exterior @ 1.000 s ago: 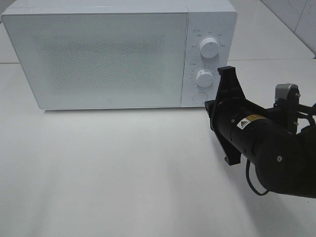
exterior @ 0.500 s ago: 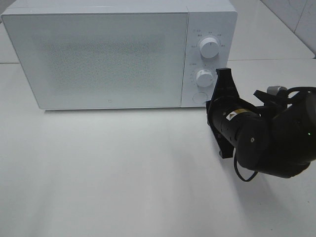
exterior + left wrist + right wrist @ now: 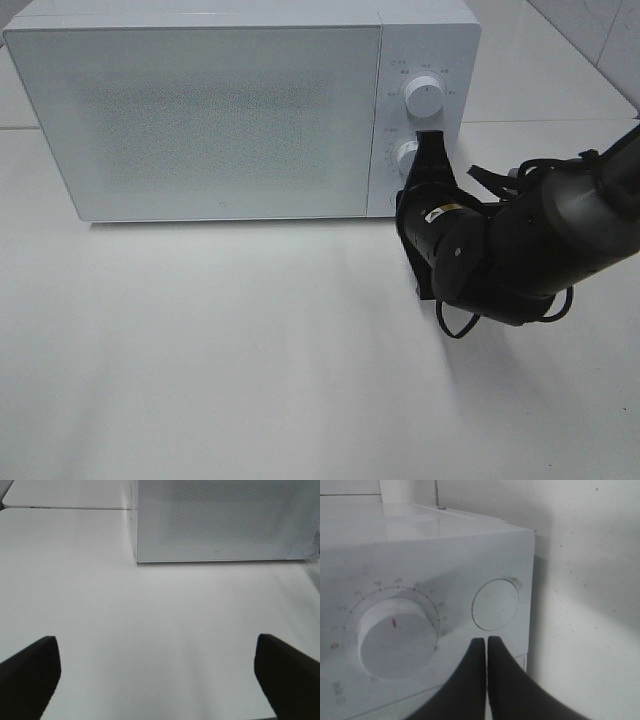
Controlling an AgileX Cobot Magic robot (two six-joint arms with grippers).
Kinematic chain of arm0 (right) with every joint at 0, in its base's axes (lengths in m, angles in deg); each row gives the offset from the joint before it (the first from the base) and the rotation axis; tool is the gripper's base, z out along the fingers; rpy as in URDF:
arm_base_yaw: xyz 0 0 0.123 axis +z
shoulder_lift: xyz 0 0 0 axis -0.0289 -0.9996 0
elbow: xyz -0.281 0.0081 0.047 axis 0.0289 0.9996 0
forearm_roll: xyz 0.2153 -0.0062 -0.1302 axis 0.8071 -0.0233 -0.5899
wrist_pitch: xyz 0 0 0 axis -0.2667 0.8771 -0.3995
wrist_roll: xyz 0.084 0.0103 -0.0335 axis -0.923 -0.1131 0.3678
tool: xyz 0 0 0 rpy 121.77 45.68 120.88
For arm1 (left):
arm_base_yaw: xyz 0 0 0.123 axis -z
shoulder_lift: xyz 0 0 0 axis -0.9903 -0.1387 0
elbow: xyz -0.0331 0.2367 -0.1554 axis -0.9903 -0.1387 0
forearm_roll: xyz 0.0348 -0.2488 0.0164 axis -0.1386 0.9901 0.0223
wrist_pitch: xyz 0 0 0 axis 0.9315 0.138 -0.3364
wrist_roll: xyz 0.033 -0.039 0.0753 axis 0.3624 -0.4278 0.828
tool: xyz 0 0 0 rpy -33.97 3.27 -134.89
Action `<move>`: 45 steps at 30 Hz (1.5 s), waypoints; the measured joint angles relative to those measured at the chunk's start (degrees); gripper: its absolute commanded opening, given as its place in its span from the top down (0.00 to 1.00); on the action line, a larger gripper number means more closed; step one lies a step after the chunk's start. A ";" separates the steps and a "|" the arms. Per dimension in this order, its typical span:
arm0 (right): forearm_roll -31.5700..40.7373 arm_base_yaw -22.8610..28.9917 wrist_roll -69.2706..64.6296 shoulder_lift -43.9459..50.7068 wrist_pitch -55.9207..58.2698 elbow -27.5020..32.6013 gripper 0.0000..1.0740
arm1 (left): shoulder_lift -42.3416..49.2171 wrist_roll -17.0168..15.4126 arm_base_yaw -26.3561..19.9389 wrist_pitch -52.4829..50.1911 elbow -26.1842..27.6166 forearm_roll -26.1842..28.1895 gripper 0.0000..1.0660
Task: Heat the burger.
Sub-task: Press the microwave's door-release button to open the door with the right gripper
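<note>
"Now that the right gripper point(image 3: 486, 639), fingers pressed together, has swung in against the microwave point(image 3: 250, 14), is it after that round button point(image 3: 495, 604)?"

"Seems so. No burger in sight; maybe behind the shut door point(image 3: 200, 120). The left gripper point(image 3: 155, 639) hangs wide apart, empty."

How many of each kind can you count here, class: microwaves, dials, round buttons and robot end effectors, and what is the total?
Microwave: 1
Dials: 2, upper dial and lower dial
Round button: 1
End effectors: 2, left end effector and right end effector
Total: 6
</note>
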 measured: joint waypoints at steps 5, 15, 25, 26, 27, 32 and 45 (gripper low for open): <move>0.17 -0.63 0.11 -1.72 -0.23 -2.12 1.00 | 0.00 0.00 0.00 0.00 0.00 0.00 0.08; 1.55 -2.23 0.46 -4.64 0.11 -5.27 1.00 | 0.00 0.00 0.00 0.00 0.00 0.00 0.08; 1.60 -2.75 0.46 -7.10 0.97 -7.73 1.00 | 0.00 0.00 0.00 0.00 0.00 0.00 0.08; 1.66 -2.75 0.46 -7.79 1.38 -8.19 1.00 | 0.00 0.00 0.00 0.00 0.00 0.00 0.08; 1.78 -2.75 0.46 -7.85 1.43 -8.31 1.00 | 0.00 0.00 0.00 0.00 0.00 0.00 0.08; 2.58 -2.81 0.57 -8.08 1.43 -8.54 1.00 | 0.00 0.00 0.00 0.00 0.00 0.00 0.08; 3.27 -2.98 2.06 -8.14 0.40 -9.22 1.00 | 0.00 0.00 0.00 0.00 0.00 0.00 0.08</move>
